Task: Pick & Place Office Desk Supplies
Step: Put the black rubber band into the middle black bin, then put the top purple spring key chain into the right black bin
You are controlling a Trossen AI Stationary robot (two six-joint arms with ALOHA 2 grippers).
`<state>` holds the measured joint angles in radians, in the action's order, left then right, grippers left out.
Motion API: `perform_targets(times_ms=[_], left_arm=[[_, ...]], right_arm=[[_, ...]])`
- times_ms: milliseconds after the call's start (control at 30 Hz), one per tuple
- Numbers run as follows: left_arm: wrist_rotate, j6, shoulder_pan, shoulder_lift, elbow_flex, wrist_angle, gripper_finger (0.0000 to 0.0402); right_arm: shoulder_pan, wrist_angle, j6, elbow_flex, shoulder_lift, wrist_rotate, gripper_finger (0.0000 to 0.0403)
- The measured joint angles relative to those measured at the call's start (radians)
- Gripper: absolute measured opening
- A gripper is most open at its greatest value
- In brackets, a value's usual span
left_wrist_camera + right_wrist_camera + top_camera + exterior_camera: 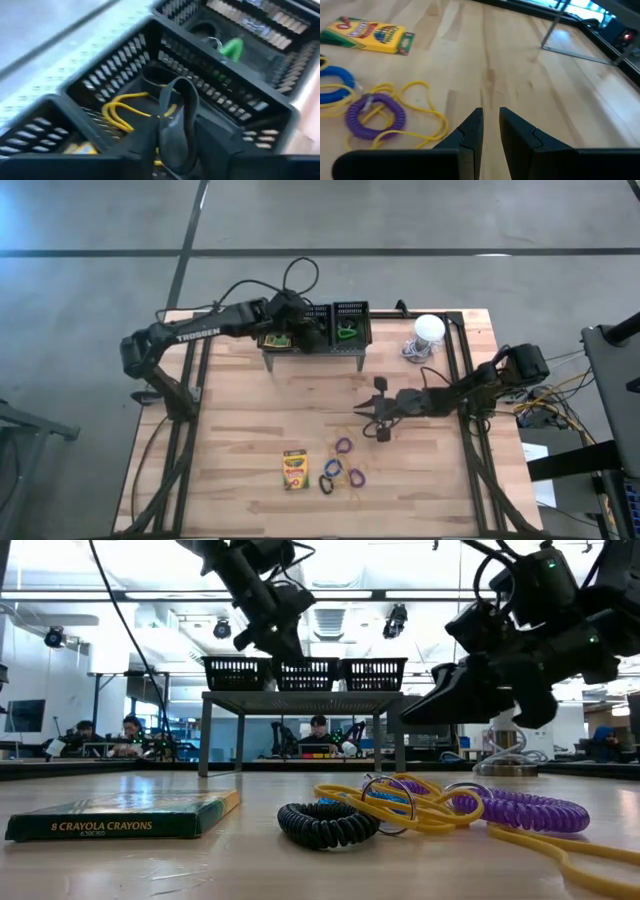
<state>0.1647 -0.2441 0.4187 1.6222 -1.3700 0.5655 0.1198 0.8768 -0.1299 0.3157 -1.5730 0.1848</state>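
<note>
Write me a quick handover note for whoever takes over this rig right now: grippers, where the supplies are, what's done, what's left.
Left gripper: over the stand's middle bin, where yellow bands lie; whether its fingers are open can't be told.
Right gripper: nearly shut, empty, low over bare table near the loose pile.
Done: a crayon box in the left bin, yellow bands in the middle, a green loop in the right.
Left on the table: one crayon box, purple loops, blue loop, black loop, yellow bands.
</note>
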Motion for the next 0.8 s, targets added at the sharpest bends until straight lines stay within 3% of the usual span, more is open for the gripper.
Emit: perform_targets(times_ms=[167,267,400,633,733,800], left_arm=[[-0.105,-0.014,-0.012,-0.019,-0.027,0.051,0.0221],[-0.069,-0.012,-0.073,-0.086,-0.03,0.067,0.0252],[0.17,-0.03,-0.297,-0.233,0.025,0.124,0.0263],[0.665,-0.282,-0.884,-0.468,0.298,0.034,0.0255],[0.802,-0.35,-1.069,-0.517,0.45,-0.048,0.025],[0.831,-0.395,-1.141,-0.532,0.54,-0.116,0.0246]], right_arm=[[0.02,0.049,0.027,0.006,0.001,-0.002,0.0056],[0.02,0.1,0.118,0.021,0.006,0.001,0.0056],[0.02,0.1,0.154,0.044,0.025,-0.003,0.0056],[0.015,0.026,0.14,0.102,0.019,-0.005,0.0059],[0.013,-0.122,0.089,0.176,0.025,-0.066,0.0078],[0.011,-0.3,0.081,0.25,0.041,-0.114,0.0097]])
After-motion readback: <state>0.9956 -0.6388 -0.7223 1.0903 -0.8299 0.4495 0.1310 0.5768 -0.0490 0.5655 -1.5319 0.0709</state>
